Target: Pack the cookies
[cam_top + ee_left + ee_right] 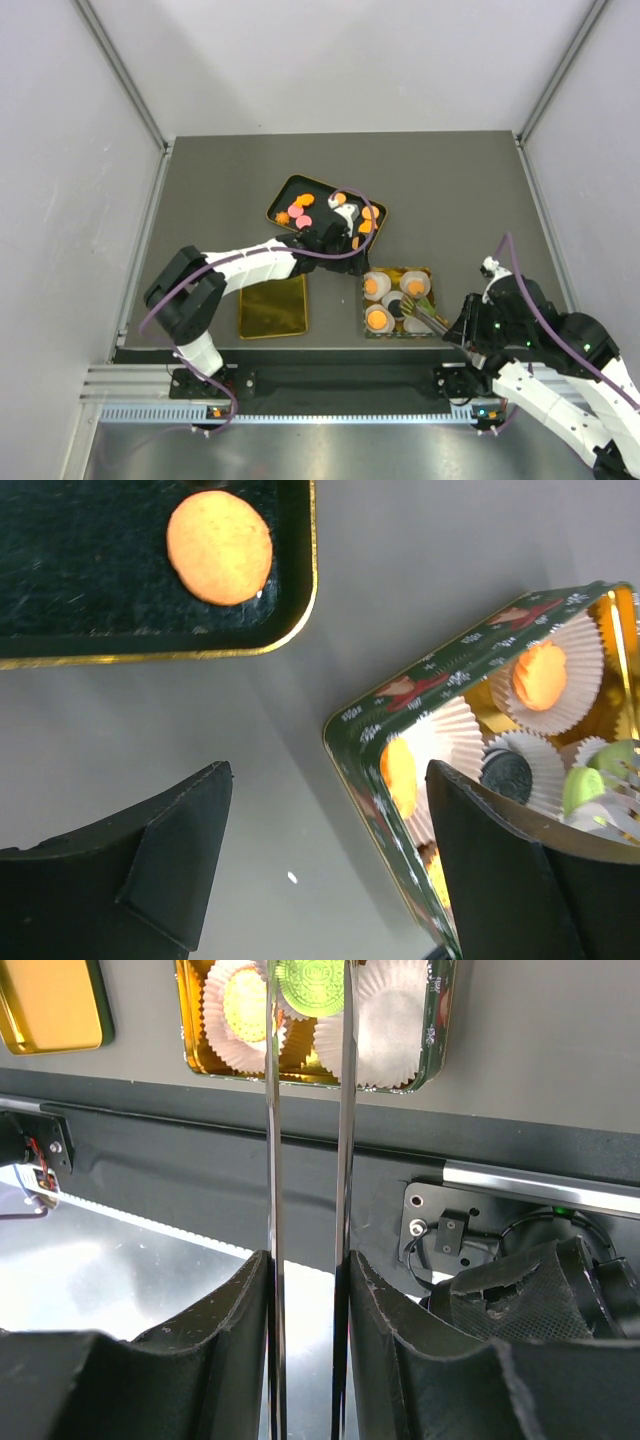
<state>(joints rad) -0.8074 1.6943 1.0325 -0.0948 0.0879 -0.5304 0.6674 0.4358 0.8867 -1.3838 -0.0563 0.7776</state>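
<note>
Grey rectangular table – carries all items.

Left arm – the elbow is folded high at the near-left edge of the table. The forearm reaches right and away, ending at the near side of the tray. The left gripper is spread wide with nothing between the black fingers. In the wrist view it sits above bare table, between the tray's near rim and a corner of the tin.

Right arm – folded low beyond the near-right corner of the table, wrist aimed left toward the tin. The right gripper is pressed together on the long silver metal tweezers, which cross the table's near edge and reach over the tin.

Black rectangular tray with gold rim – mid-table, set at an angle. It holds loose orange and pink cookies.

Green-walled tin with gold interior – at the near edge, right of centre, filled with white pleated paper cups. Several cups hold orange cookies, and one holds a black cookie.

Flat gold lid – at the near edge, left of centre, apart from the tin.

Round green cookie – pinched between the tweezers tips, over the paper cups inside the tin.
</note>
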